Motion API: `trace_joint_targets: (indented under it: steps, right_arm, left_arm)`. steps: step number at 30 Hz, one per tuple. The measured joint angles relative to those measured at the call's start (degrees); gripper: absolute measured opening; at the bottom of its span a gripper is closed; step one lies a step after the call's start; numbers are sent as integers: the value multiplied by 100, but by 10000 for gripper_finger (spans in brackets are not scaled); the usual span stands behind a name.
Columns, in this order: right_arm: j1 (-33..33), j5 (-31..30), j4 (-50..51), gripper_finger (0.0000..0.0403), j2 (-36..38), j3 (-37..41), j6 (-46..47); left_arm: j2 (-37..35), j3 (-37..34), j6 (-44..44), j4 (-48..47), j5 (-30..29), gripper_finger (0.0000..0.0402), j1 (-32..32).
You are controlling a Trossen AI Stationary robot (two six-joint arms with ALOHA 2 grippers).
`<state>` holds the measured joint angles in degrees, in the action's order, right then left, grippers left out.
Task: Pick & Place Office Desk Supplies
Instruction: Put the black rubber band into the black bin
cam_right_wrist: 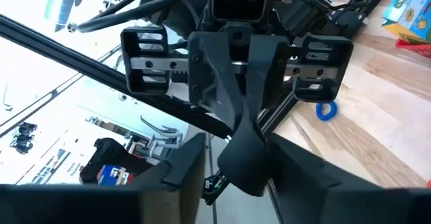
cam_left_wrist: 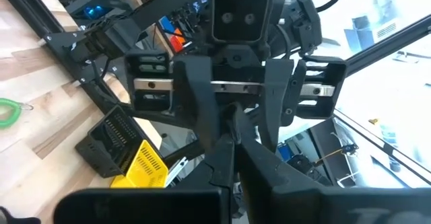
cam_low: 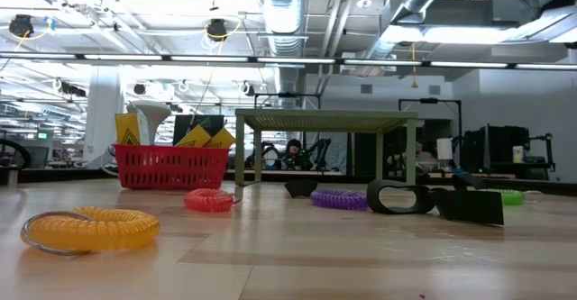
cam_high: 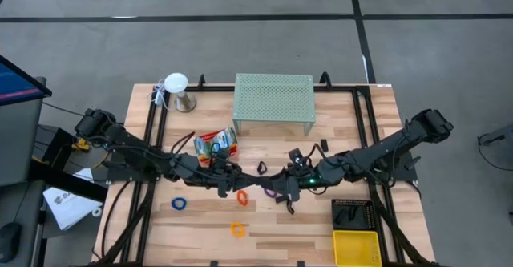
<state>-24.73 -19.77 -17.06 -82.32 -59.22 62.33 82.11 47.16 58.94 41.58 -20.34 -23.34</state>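
Observation:
My two grippers meet tip to tip above the table's middle. My left gripper [cam_high: 248, 188] is shut on a small black clip [cam_right_wrist: 246, 162]. My right gripper [cam_high: 272, 188] is open, its fingers [cam_left_wrist: 196, 99] standing on either side of the left fingertips. The high view shows a red loop [cam_high: 241, 196] and a purple loop [cam_high: 272, 192] lying flat below them. A blue loop [cam_high: 179, 204] and an orange loop [cam_high: 238, 229] lie nearer the front. Another black clip [cam_high: 262, 169] lies on the wood. Crayon boxes [cam_high: 216, 143] stand in the red tray [cam_low: 171, 169]. My left gripper pinches the black clip [cam_right_wrist: 246, 162] between its two fingertips [cam_right_wrist: 237, 120] and holds it level, toward the table's right, lifted clear of the wood. Which part of the clip the fingers are on is hidden by the fingers themselves.
The mint-green mesh shelf [cam_high: 272, 100] stands at the far middle, with a white lamp-like stand [cam_high: 178, 89] to its left. A black tray [cam_high: 353, 213] and a yellow tray [cam_high: 357, 247] sit at the near right corner. More small black clips [cam_high: 294, 153] lie by the right arm.

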Motion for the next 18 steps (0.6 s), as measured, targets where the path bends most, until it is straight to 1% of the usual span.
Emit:
trace_joint_targets:
  steps: [9, 10, 14, 18]
  right_arm:
    - [0, -16, -164, 21, 0, 2, -262]
    - [0, -18, -168, 13, 0, 2, -295]
    - [-3, -14, -166, 14, 0, 2, -297]
    - [-11, -20, -194, 6, 0, 2, -354]
  left_arm:
    - [-7, 2, 0, -74, -2, 3, -117]
    - [-7, 2, 0, -80, 2, 4, -133]
    - [-7, 7, -17, -104, 19, 11, -203]
    - [-7, 9, -22, -145, 412, 24, -308]
